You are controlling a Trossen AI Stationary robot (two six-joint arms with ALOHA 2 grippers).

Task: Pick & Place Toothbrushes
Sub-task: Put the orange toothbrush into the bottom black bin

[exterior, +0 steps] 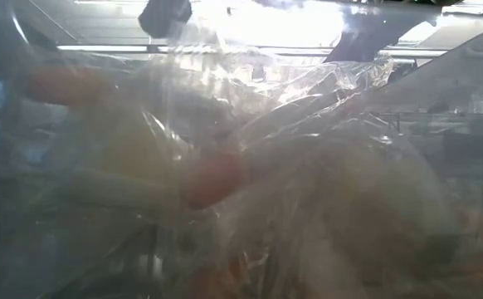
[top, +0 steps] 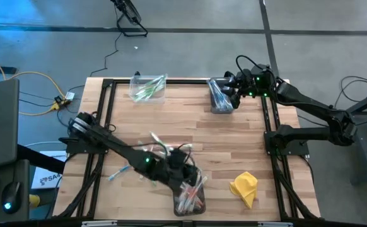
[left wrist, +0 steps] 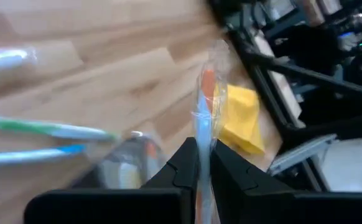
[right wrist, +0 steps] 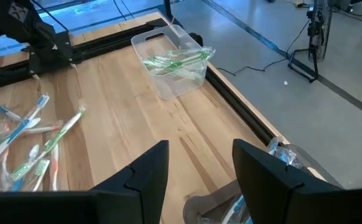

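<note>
My left gripper point(top: 191, 175) hangs over the near middle of the table, shut on a clear-wrapped toothbrush point(left wrist: 204, 106) with a pink-red accent. Just below it stands a clear bin point(top: 190, 197) holding pink-red toothbrushes. Loose toothbrushes point(top: 159, 144) lie flat on the wood left of the gripper, and they also show in the right wrist view point(right wrist: 25, 143). At the far right, my right gripper point(right wrist: 199, 165) stands open with nothing between its fingers, above a bin of blue toothbrushes point(top: 220, 96). A third bin point(top: 149, 88) at the far edge holds green ones. My left gripper pinches the wrapped toothbrush between its two fingers point(left wrist: 184, 163), which lie along it rather than across. The stretch ahead of the fingertips point(left wrist: 203, 127) sticks straight out past them, clear of the table. The part farther back shows between the fingers.
A crumpled yellow cloth point(top: 245, 188) lies near the table's right front corner, beyond the held toothbrush in the left wrist view point(left wrist: 240, 118). Black frame rails point(top: 268, 120) run along the table's edges. The low view is filled by a clear bin wall point(exterior: 250, 166) close to the camera.
</note>
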